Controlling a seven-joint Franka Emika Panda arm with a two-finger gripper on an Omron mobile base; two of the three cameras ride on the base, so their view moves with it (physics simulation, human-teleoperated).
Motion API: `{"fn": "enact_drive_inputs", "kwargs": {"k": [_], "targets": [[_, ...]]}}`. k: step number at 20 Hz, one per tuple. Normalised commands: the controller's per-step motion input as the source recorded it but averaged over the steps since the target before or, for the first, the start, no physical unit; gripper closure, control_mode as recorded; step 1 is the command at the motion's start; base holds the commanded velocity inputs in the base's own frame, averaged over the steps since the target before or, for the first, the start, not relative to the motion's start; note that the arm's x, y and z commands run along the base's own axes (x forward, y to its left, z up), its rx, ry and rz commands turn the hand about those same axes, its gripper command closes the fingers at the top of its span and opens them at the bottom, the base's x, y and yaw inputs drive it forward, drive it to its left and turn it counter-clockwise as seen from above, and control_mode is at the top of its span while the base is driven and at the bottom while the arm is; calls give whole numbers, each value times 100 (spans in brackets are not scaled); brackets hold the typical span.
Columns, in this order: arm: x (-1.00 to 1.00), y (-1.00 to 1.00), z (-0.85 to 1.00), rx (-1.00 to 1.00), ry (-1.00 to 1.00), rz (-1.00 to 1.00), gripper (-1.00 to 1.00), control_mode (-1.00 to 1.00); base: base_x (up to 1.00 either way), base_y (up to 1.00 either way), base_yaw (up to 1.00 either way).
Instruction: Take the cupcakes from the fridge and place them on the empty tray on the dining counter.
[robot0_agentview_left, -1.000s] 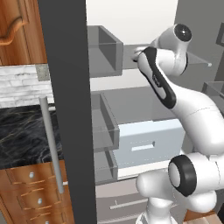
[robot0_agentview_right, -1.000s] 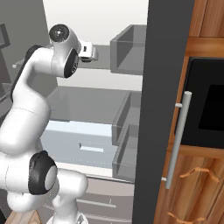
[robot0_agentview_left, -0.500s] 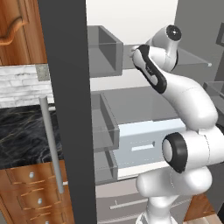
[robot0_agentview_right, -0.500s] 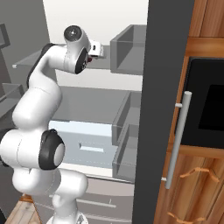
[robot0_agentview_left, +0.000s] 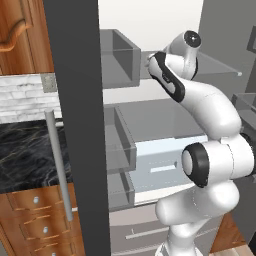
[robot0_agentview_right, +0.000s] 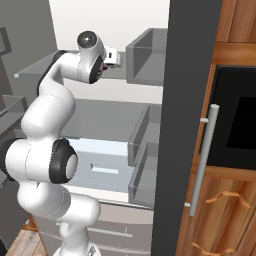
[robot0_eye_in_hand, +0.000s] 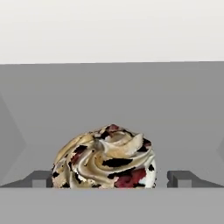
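The white jointed arm reaches up into the open pale-grey two-door fridge (robot0_agentview_left: 160, 125), its hand at the level of the upper glass shelf (robot0_agentview_left: 215, 62) in the upper middle of the left base view and the upper left-centre of the right base view.

In the hand view, a small cupcake with swirled tan-and-cream frosting flecked with dark brown and red (robot0_eye_in_hand: 105, 157) sits low in the centre of the frame, on a flat grey shelf surface with the white back wall of the fridge across the top. The tool (robot0_eye_in_hand: 112, 179) stands wide open: its two dark fingertips (robot0_eye_in_hand: 40, 178) show at the lower left and lower right of the frame, one on each side of the cupcake, with clear grey gaps between each tip and the frosting (so nothing is gripped, and no contact can be seen).

From the base views the cupcake itself is hidden behind the arm's wrist; the hand (robot0_agentview_right: 111, 57) points toward the cupcake on the upper glass shelf. Below that shelf lie a second glass shelf and a pale blue-white drawer front (robot0_agentview_left: 165, 160) in the middle of the left base view.

The dark edge of the open fridge door with its long grey bar handle (robot0_agentview_left: 59, 165) runs down the left of the left base view, with a black white-veined marble table top (robot0_agentview_left: 25, 150) beyond it at the left edge.
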Motion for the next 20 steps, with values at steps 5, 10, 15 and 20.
{"fn": "enact_drive_inputs", "kwargs": {"k": [5, 10, 15, 20], "targets": [[30, 0, -11, 0, -5, 0, 100, -100, 0, 0, 0], [-21, 0, -8, 0, -3, 0, 100, -100, 0, 0, 0], [-100, 0, -2, -1, 0, 0, 100, -100, 0, 0, 0], [-100, 0, 33, -5, -7, 0, 100, -100, 0, 0, 0]]}}
